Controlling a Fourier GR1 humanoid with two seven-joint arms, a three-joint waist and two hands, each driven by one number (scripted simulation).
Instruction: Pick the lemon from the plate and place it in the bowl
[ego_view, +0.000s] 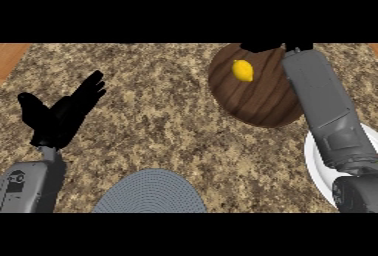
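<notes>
The speckled desk (162, 110) is seen from above. A dark wooden plate (258, 102) is set at 1 o'clock, a grey ribbed placemat (150, 195) at 6 o'clock and a white dish (316, 165) at 4 o'clock. The left robot hand (63, 112) is held at 9 o'clock, spread apart and empty. The right robot hand (262, 47) is cut off at the plate's 12 o'clock, so its state cannot be told. The lemon (243, 70) lies at the plate's 11 o'clock. It is judged light, stiff and prone to roll, and is best taken across its narrow middle.
</notes>
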